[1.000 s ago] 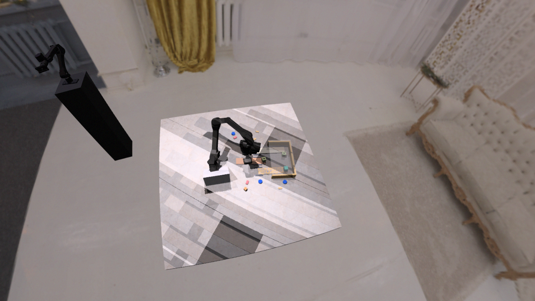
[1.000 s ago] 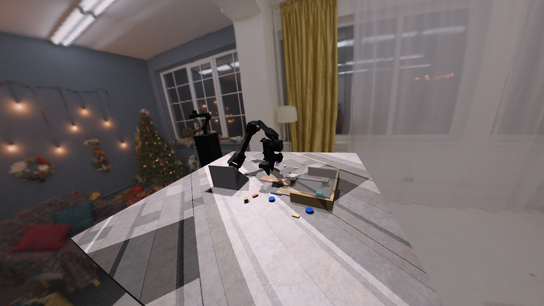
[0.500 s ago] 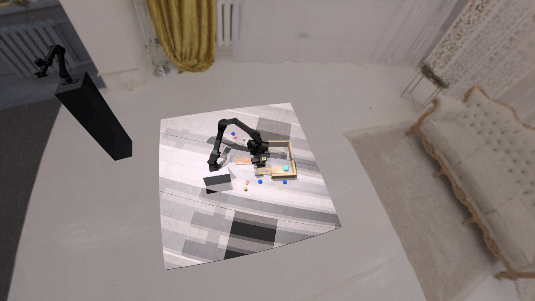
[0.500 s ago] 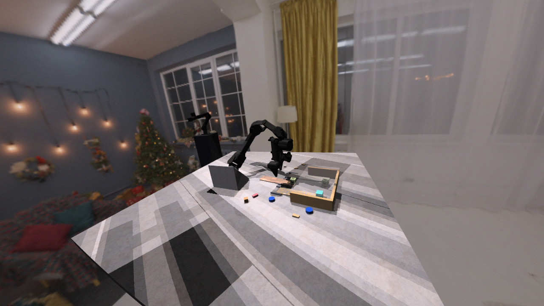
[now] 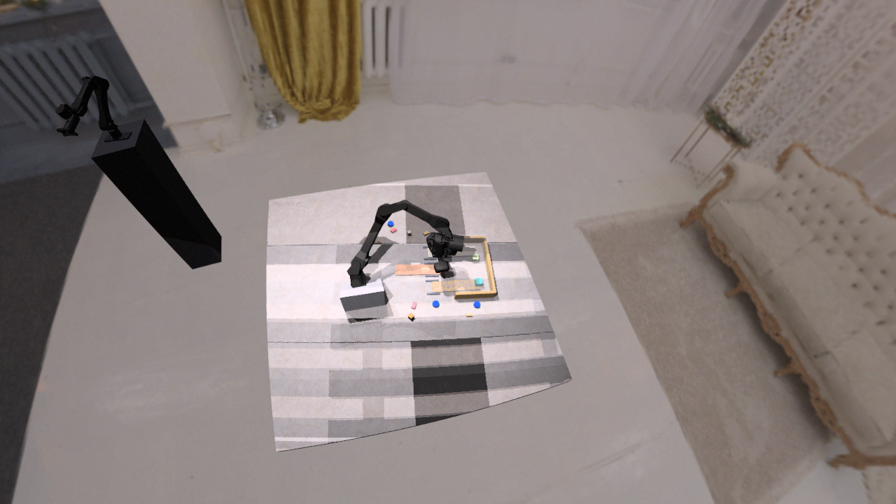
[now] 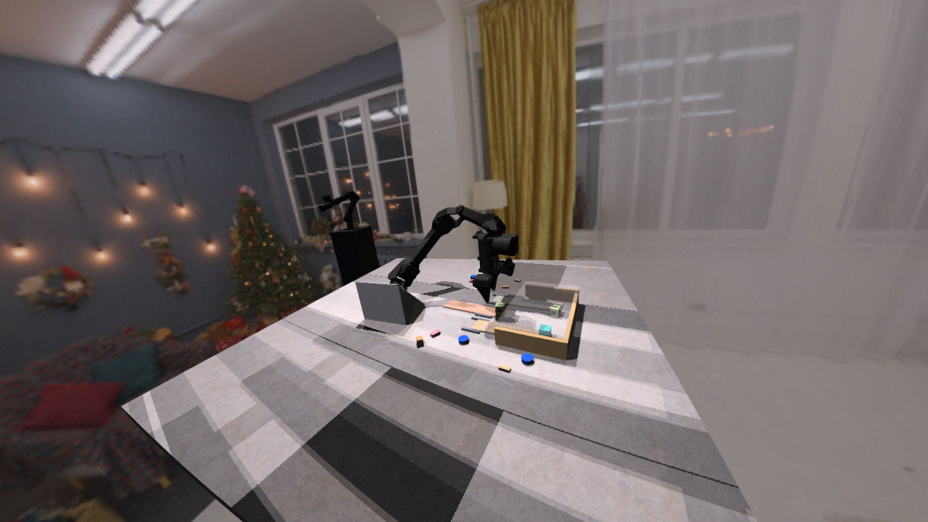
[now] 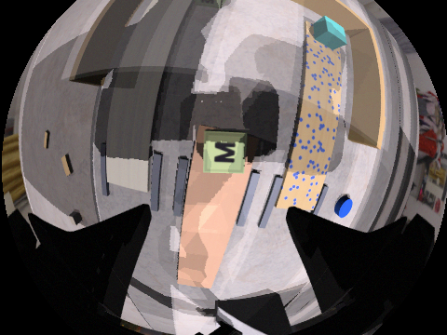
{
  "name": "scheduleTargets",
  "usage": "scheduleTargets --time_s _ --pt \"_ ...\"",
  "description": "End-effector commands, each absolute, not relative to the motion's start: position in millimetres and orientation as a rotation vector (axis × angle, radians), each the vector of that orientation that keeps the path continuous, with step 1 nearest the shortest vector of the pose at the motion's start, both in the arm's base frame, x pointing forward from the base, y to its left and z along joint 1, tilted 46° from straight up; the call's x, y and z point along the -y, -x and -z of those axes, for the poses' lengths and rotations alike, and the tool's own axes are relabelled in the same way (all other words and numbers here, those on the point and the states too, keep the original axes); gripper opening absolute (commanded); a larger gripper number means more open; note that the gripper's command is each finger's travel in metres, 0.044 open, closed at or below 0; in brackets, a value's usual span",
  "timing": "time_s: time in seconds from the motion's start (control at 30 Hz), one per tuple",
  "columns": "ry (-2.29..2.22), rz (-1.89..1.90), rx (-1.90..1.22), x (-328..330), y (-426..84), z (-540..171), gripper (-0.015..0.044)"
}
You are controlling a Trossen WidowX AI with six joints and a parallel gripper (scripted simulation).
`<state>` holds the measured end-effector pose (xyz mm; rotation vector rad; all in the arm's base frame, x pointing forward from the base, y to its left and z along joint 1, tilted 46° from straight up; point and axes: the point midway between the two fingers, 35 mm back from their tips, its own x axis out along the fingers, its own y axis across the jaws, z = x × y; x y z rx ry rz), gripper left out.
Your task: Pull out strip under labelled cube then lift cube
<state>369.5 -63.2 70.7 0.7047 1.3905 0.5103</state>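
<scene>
The green cube (image 7: 224,154) (image 6: 499,309) marked M sits on the far end of the salmon strip (image 7: 200,251) (image 5: 408,269) (image 6: 462,306). The strip's near part sticks out between grey rails (image 7: 181,186) toward the arm base. My gripper (image 7: 220,215) (image 5: 445,273) (image 6: 485,298) is wide open and empty, above the strip on the near side of the cube, and it hides the cube in the top view. A second green cube (image 5: 475,257) (image 6: 556,310) stands farther back; its mark is unreadable. A teal cube (image 7: 329,33) (image 5: 479,281) (image 6: 544,329) sits on the blue-dotted strip (image 7: 317,135) (image 5: 446,286).
A wooden wall (image 5: 492,269) (image 6: 528,341) (image 7: 368,93) borders the far side and both flanks. A pale strip (image 7: 128,174) lies left of the salmon one in the wrist view. Blue discs (image 5: 435,304) (image 7: 344,206), a pink block (image 5: 414,305) and an orange block (image 5: 411,316) lie outside.
</scene>
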Motion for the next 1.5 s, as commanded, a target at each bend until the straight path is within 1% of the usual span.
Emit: scheduleTargets --time_s 0.0,0.17,0.4,0.43,1.43,1.47 --pt "-0.712 -0.512 -1.392 66.8 -384.2 -70.2 0.044" --pt "-0.712 -0.512 -1.392 71.3 -400.2 -69.7 0.044" --pt "-0.711 -0.512 -1.391 65.5 -402.0 -63.6 0.0256" --pt "-0.711 -0.512 -1.391 64.4 -402.3 -62.5 0.025" --pt "-0.713 -0.514 -1.39 32.1 -408.2 -32.1 0.025" --pt "-0.707 -0.512 -1.391 34.5 -408.5 -33.6 0.0224"
